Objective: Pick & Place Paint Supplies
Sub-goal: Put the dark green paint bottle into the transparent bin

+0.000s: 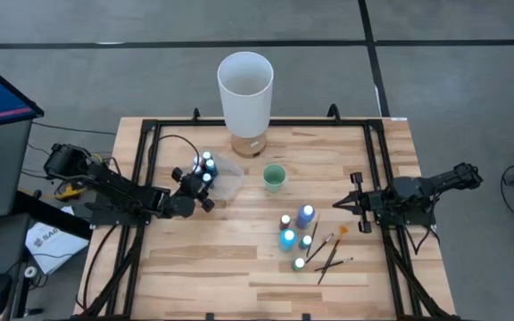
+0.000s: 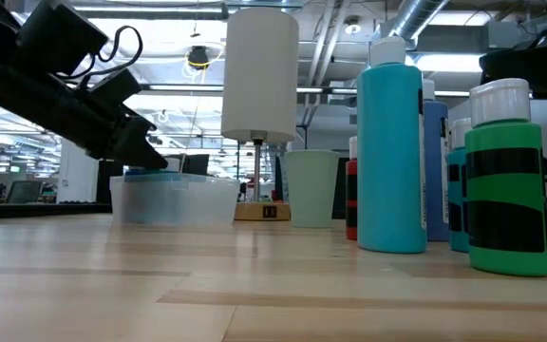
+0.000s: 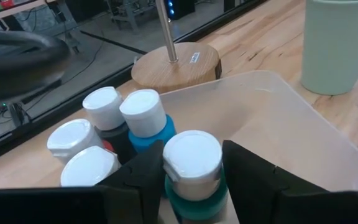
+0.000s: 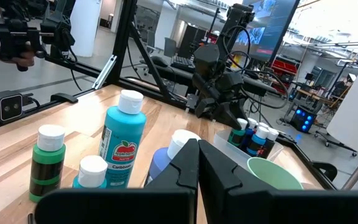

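Paint bottles are split between two spots: I count five white-capped ones standing in the clear plastic bin (image 1: 221, 174) at the table's left-centre, and a teal bottle (image 3: 193, 171) among them sits between the fingers of my left gripper (image 1: 205, 183) — jaws parted to either side of its cap, and I cannot tell whether they touch it. The other bottles (image 1: 294, 234) and four thin brushes (image 1: 330, 251) lie right of centre, near the green cup (image 1: 275, 177), while my right gripper (image 1: 353, 203) waits beside them, clenched on nothing.
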Robot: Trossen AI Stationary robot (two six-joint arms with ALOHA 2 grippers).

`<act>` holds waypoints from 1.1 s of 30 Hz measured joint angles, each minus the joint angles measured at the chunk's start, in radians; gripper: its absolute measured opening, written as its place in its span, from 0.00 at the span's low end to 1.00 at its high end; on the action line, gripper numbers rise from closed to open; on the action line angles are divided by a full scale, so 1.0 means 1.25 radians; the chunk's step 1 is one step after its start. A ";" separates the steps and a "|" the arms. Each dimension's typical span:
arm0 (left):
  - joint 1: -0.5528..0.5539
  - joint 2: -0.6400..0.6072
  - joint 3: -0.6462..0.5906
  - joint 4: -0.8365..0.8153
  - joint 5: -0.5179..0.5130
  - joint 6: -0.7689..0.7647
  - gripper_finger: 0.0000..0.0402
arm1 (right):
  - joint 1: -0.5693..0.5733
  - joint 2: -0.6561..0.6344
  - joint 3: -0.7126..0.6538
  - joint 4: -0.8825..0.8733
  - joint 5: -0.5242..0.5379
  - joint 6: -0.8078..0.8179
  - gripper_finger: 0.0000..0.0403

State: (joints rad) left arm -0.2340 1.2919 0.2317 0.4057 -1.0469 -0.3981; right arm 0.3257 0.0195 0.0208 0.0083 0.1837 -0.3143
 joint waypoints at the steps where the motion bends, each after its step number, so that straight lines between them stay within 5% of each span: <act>1: 0.000 0.000 0.000 0.000 -0.002 0.000 0.37 | 0.000 0.000 0.000 0.000 0.000 0.000 0.00; 33: 0.000 -0.002 0.001 0.024 -0.061 0.091 0.36 | 0.000 0.000 0.000 0.000 0.000 0.000 0.00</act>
State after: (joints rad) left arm -0.2340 1.2892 0.2329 0.4358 -1.1233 -0.2844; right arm 0.3256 0.0194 0.0212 0.0082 0.1837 -0.3141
